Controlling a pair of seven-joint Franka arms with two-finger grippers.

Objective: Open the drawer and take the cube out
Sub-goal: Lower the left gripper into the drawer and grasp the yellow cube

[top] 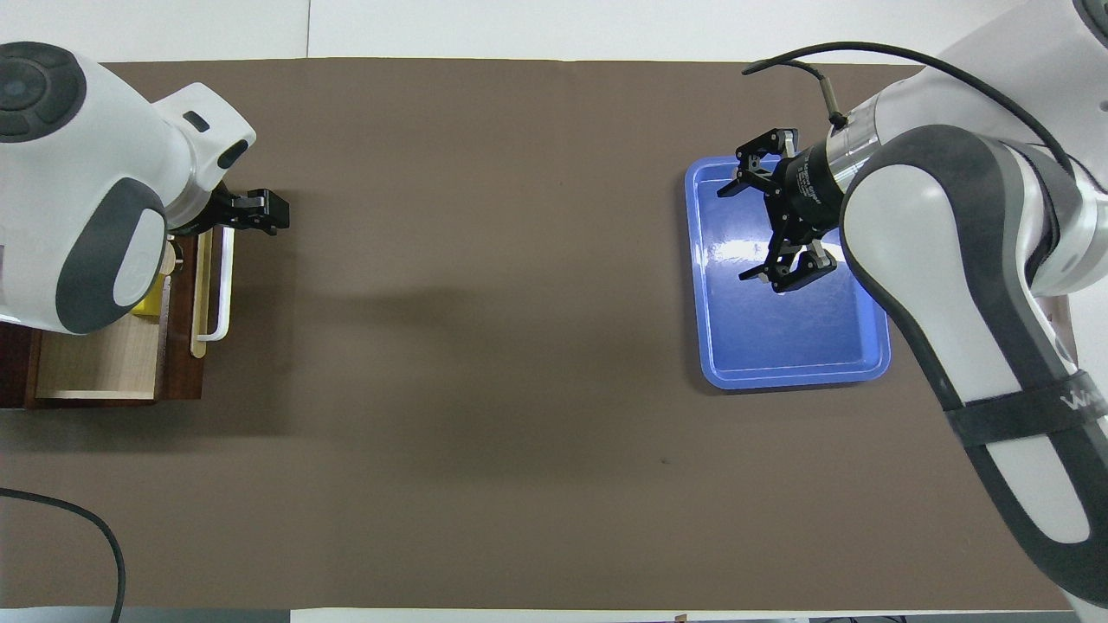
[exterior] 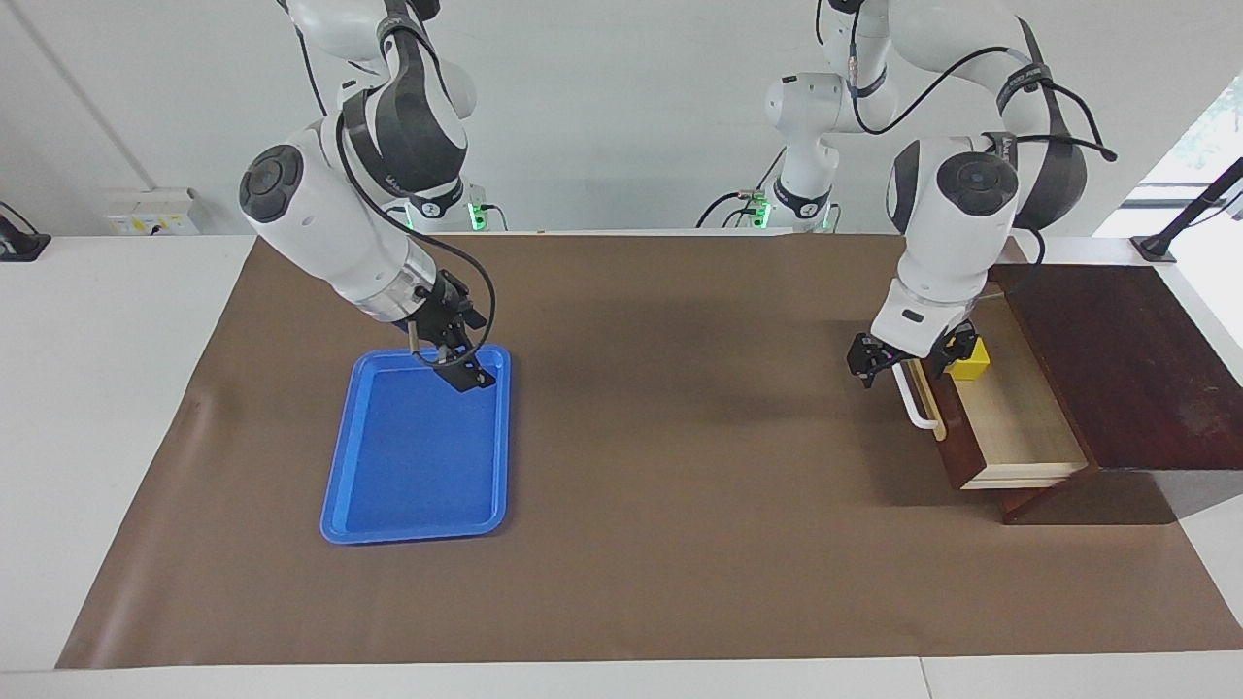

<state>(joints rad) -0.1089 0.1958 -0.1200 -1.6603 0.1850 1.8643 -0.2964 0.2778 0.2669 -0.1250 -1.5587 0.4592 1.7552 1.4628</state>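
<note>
In the facing view the drawer [exterior: 1010,427] is already pulled out of the dark wooden box [exterior: 1117,359], and the cube [exterior: 972,357] sits in its pale interior, at the end nearer to the robots, close to the drawer front. The left gripper [exterior: 908,357] hangs with its fingers apart over the top of the white handle [exterior: 911,401], holding nothing. I judge the step in hand is reaching the cube: the gripper should rise enough to clear the drawer front, centre over the cube, then descend straight so that no finger hits the front. In the overhead view the cube [top: 153,298] is mostly hidden under the left arm. The right gripper [top: 773,216], also spread open and empty, is over the blue tray [top: 876,346].
</note>
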